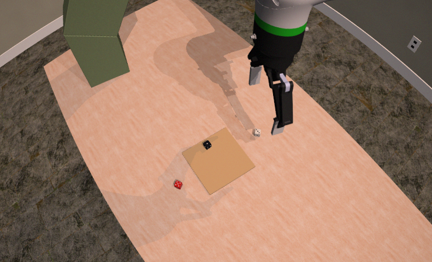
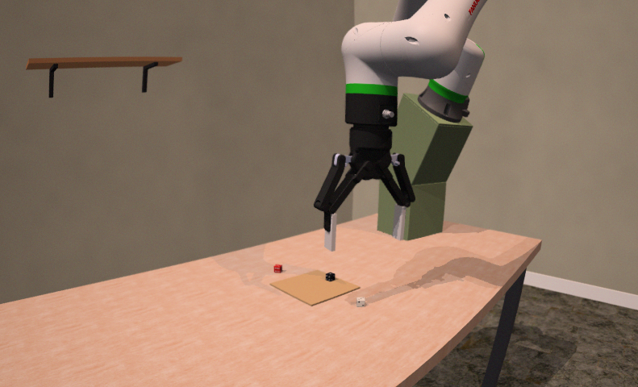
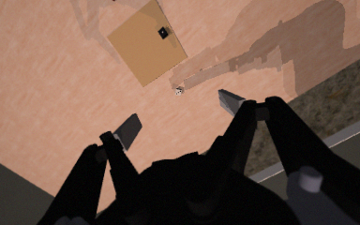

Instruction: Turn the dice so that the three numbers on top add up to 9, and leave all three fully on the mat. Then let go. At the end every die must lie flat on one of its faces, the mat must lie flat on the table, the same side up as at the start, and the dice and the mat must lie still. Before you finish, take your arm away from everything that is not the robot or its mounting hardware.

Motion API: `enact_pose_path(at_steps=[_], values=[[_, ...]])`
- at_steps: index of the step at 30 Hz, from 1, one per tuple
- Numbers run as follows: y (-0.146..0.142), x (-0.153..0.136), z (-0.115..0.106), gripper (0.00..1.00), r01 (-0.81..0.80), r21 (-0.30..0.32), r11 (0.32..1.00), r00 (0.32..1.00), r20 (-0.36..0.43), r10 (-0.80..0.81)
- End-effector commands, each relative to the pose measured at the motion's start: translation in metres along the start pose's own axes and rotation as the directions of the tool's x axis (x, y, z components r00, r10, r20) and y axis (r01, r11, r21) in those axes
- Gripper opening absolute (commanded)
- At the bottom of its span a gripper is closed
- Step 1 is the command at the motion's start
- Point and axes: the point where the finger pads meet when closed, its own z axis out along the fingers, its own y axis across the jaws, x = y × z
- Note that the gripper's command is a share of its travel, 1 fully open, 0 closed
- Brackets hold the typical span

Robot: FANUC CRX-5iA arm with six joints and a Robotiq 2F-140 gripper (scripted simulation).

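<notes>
A tan square mat (image 1: 226, 170) (image 2: 302, 289) (image 3: 137, 52) lies flat on the wooden table (image 1: 309, 194). A black die (image 1: 207, 144) (image 2: 330, 276) (image 3: 162, 32) sits on the mat near its far corner. A white die (image 1: 256, 132) (image 2: 360, 301) (image 3: 179, 91) lies on the bare table just off the mat's right corner. A red die (image 1: 178, 184) (image 2: 277, 268) lies on the table off the mat's left side. My gripper (image 1: 266, 101) (image 2: 364, 237) (image 3: 177, 109) is wide open and empty, hanging well above the table over the white die. The pips are too small to read.
The arm's green pedestal (image 1: 96, 39) (image 2: 427, 168) stands at the table's far end. A wall shelf (image 2: 101, 62) hangs at the left. The table edge runs well to the right of the white die.
</notes>
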Motion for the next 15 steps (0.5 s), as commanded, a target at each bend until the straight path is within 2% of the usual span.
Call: enact_pose_path(at_steps=[1,6,7,12,15], values=[[0.000,0.001,0.005,1.00,0.172,0.000,0.985,0.985,0.019,-0.172],[0.000,0.001,0.007,1.00,0.229,0.001,0.974,0.973,0.019,-0.229],[0.001,0.002,0.010,1.00,0.323,0.003,0.946,0.946,0.019,-0.323],[0.001,0.002,0.013,1.00,0.415,0.004,0.910,0.910,0.019,-0.415],[0.001,0.003,0.016,1.00,0.501,0.006,0.866,0.865,0.019,-0.501]])
